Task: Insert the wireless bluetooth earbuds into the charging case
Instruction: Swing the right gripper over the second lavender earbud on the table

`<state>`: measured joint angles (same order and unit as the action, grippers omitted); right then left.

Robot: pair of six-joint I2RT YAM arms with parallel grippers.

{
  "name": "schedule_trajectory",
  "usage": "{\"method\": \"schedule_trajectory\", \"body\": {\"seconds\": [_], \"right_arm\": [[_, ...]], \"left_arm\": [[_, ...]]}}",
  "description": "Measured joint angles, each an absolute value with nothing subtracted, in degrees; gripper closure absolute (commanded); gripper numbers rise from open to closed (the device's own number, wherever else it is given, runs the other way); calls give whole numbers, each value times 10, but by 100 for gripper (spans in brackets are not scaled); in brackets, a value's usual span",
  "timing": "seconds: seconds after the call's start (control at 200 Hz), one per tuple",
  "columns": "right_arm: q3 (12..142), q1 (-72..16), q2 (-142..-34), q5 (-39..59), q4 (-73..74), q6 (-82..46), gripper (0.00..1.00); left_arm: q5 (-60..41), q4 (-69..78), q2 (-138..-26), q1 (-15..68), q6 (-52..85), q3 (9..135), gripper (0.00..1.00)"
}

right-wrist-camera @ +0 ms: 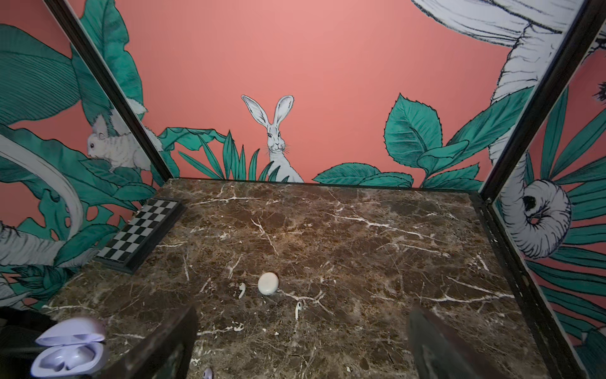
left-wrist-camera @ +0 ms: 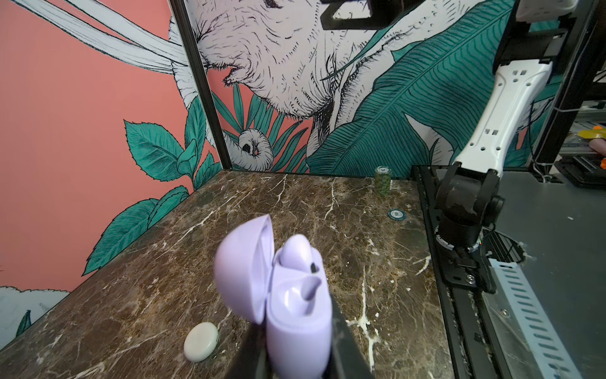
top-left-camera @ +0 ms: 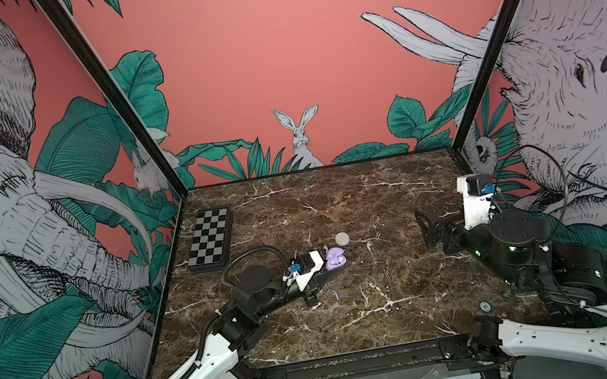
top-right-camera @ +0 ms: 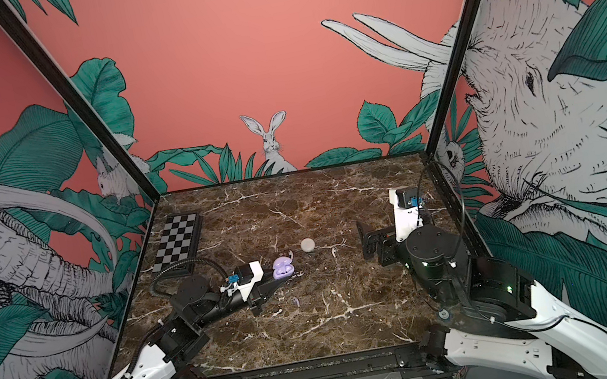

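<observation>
My left gripper [top-left-camera: 338, 269] pinches the open lilac case [top-left-camera: 335, 257] — the loose lilac earbud [top-left-camera: 334, 294] lies just beside it, toward the table's front edge; my right gripper [top-left-camera: 437, 233], spread wide, hangs well apart.

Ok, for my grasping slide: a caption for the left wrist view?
The left fingers grip the open lilac charging case; a closed white case lies nearby on the marble table.

The tool [left-wrist-camera: 299, 356] grips an open lilac case [left-wrist-camera: 295, 318] holding 1 earbud [left-wrist-camera: 296, 254].
</observation>
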<state>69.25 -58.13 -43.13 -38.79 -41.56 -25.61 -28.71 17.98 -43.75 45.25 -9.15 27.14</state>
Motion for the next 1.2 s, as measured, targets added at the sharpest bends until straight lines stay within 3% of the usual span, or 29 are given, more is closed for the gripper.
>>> {"method": "schedule_trajectory", "body": {"seconds": [0.33,1.195], "right_arm": [[672,-472,-503,-249,-436,-309,2],[637,-386,-675,4,-415,-368,2]], "left_arm": [[-272,116,-357,452,-138,248,100],[-260,117,-295,452,-172,216,100]]}}
